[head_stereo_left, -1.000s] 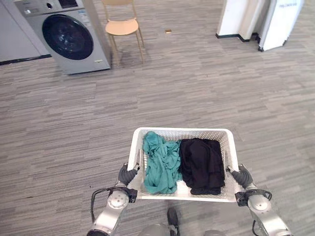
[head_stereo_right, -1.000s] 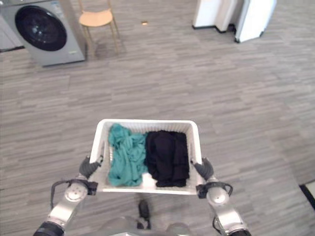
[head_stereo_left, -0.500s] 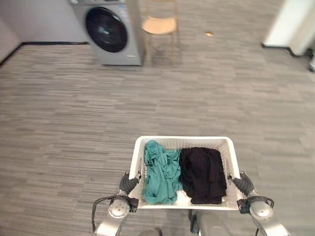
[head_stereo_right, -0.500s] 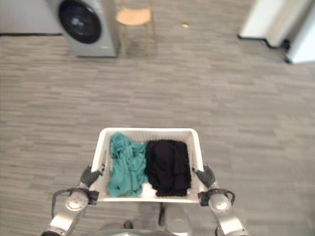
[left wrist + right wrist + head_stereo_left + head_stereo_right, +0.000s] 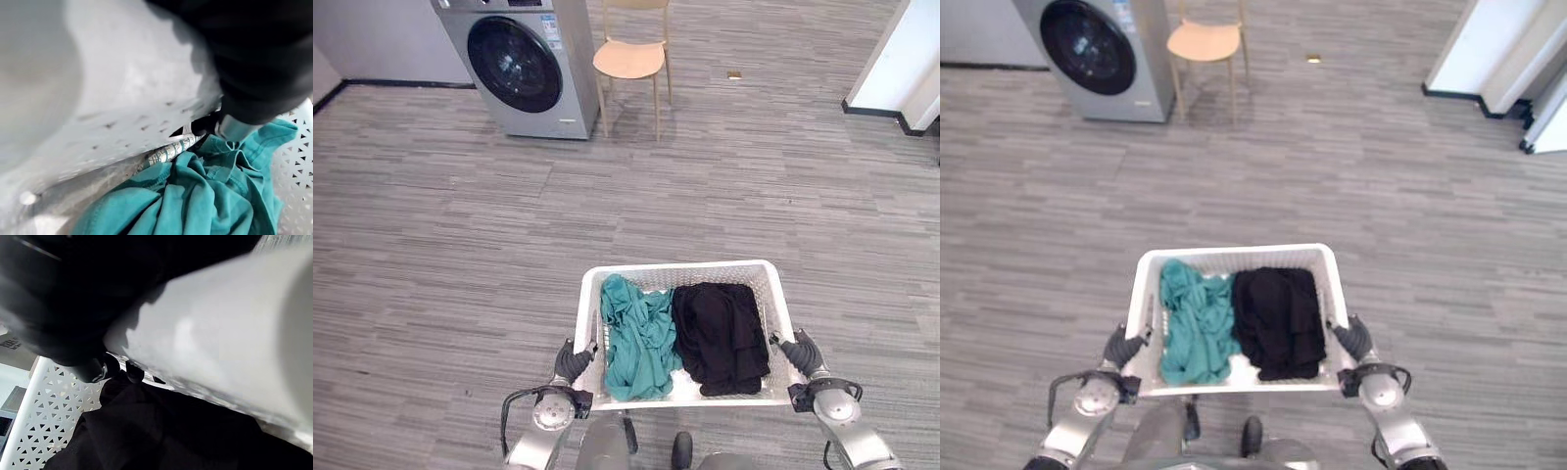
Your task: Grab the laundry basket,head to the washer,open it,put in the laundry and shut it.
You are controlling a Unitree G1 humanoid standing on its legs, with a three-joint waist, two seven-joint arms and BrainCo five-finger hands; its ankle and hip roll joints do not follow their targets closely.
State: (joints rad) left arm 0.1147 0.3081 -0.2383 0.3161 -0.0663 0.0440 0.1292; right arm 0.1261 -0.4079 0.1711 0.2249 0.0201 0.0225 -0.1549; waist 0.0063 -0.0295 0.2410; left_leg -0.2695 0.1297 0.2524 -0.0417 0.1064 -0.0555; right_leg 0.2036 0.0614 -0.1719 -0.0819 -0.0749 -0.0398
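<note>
I carry a white perforated laundry basket (image 5: pixel 677 271) in front of me, held off the floor. My left hand (image 5: pixel 572 362) is curled round its left rim and my right hand (image 5: pixel 801 353) round its right rim. Inside lie a teal garment (image 5: pixel 636 333) on the left and a black garment (image 5: pixel 720 333) on the right; the teal cloth (image 5: pixel 195 196) and the black cloth (image 5: pixel 161 431) show past my fingers in the wrist views. The grey front-loading washer (image 5: pixel 519 61) with its round dark door shut stands at the far left.
A light wooden chair (image 5: pixel 631 57) stands just right of the washer. A small brown object (image 5: pixel 734 74) lies on the floor beyond it. White panels (image 5: pixel 906 59) with a dark base stand at the far right. Grey plank floor (image 5: pixel 460 245) stretches between me and the washer.
The camera has swung and moved: the washer and chair now sit somewhat differently in view than half a second ago. Both hands still hold the basket the same way.
</note>
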